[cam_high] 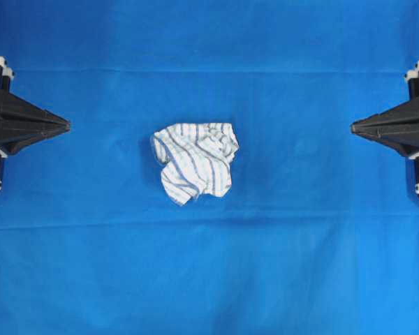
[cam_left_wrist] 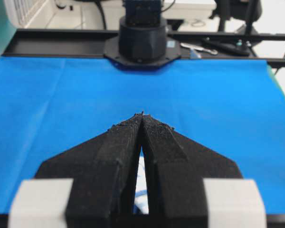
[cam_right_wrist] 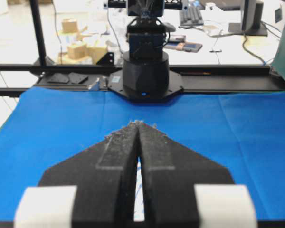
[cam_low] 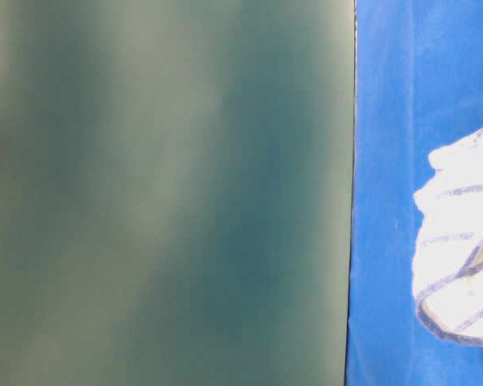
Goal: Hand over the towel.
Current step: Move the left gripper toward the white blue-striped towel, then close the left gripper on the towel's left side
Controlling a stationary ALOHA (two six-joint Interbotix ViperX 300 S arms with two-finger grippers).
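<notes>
The towel (cam_high: 195,161), a small crumpled white cloth with thin blue-grey stripes, lies on the blue sheet near the middle of the overhead view. It also shows at the right edge of the table-level view (cam_low: 460,241). My left gripper (cam_high: 65,126) is shut and empty at the left edge, tips pointing at the towel from well away. My right gripper (cam_high: 354,126) is shut and empty at the right edge, also well away. In each wrist view the jaws meet at the tips (cam_left_wrist: 142,115) (cam_right_wrist: 138,123), and a sliver of towel shows through the slit behind them.
A large plain blue sheet (cam_high: 300,265) covers the table. A blurred grey-green surface (cam_low: 161,193) fills the left of the table-level view. Each wrist view shows the opposite arm's black base (cam_left_wrist: 142,40) (cam_right_wrist: 145,76) at the sheet's far edge.
</notes>
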